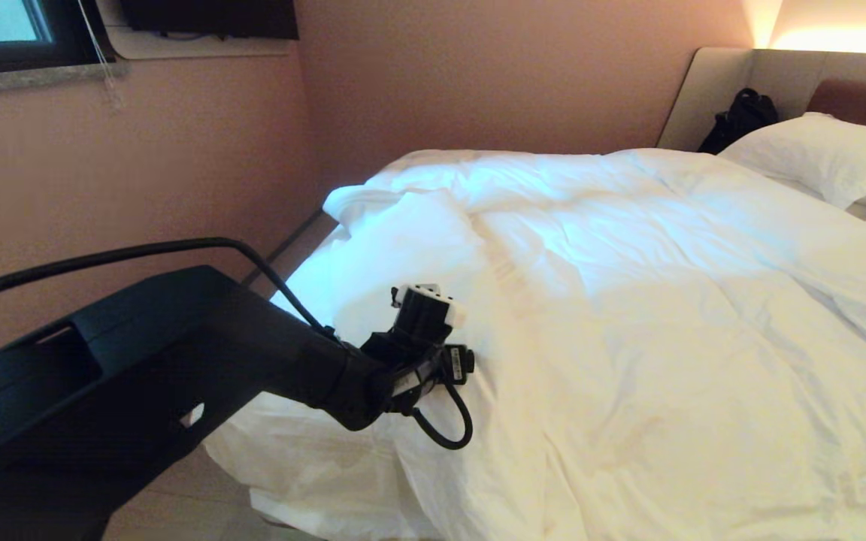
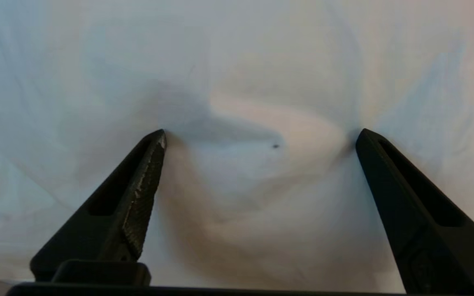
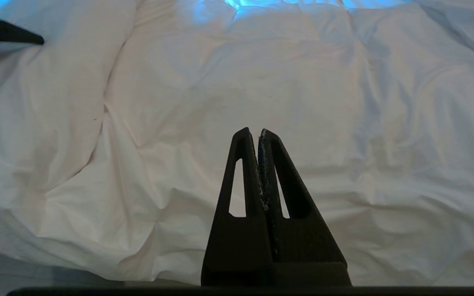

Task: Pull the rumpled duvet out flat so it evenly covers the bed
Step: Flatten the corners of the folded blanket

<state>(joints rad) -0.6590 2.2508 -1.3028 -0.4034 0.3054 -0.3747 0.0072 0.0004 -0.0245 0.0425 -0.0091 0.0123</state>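
Observation:
The white duvet lies wrinkled over the bed, whose padded headboard shows at the far right. A bunched fold sits at the duvet's far left corner. My left arm reaches onto the duvet just below that fold. In the left wrist view my left gripper is open, both fingertips pressing into the duvet with a soft ridge of cloth between them. My right gripper is shut and empty above the duvet near its hanging edge; it is outside the head view.
White pillows lie by the headboard, with a black bag behind them. A pink wall runs close along the bed's far side. Tiled floor shows below the duvet's overhang.

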